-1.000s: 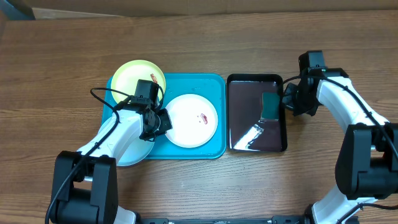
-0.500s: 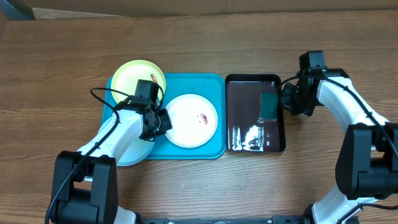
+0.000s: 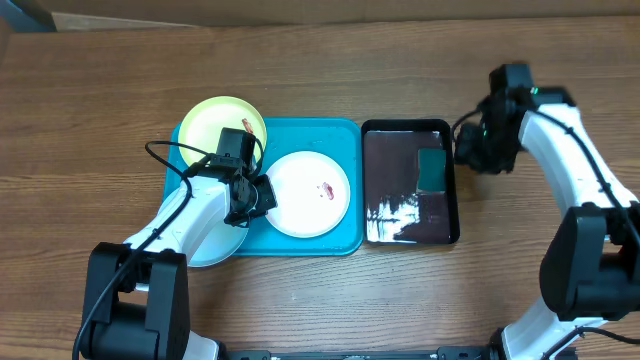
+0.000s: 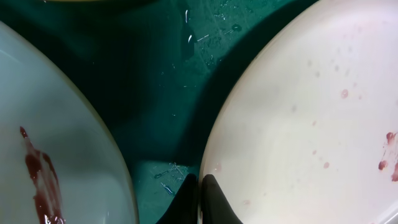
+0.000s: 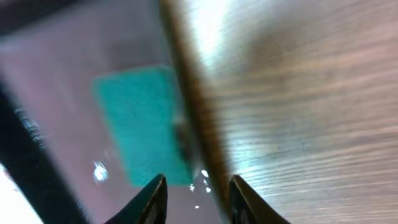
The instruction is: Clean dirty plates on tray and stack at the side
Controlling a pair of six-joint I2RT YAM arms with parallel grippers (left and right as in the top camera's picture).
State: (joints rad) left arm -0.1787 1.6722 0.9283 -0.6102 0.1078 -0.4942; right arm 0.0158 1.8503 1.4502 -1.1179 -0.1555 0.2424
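The white plate (image 3: 308, 193) with reddish specks lies on the turquoise tray (image 3: 345, 140). The yellow-green plate (image 3: 220, 125) lies at the tray's far left corner. The pale blue plate (image 3: 207, 252) is mostly hidden under my left arm. My left gripper (image 3: 262, 195) is shut on the white plate's left rim. In the left wrist view the shut fingers (image 4: 199, 190) sit on the rim of the white plate (image 4: 311, 124). The pale blue plate (image 4: 37, 180) has a red smear, and the tray (image 4: 168, 93) shows between the two. My right gripper (image 3: 468, 150) is open and empty.
A glossy black pan (image 3: 400, 215) stands right of the tray and holds a green sponge (image 3: 432, 168). In the right wrist view my open right gripper (image 5: 198, 196) hovers over the right rim of the pan (image 5: 50, 93), near the sponge (image 5: 143, 124). Wooden table (image 5: 311, 93) lies to the right.
The black pan shifted slightly left. My right gripper has lifted and drawn back from the pan's right rim. My left arm has not moved.
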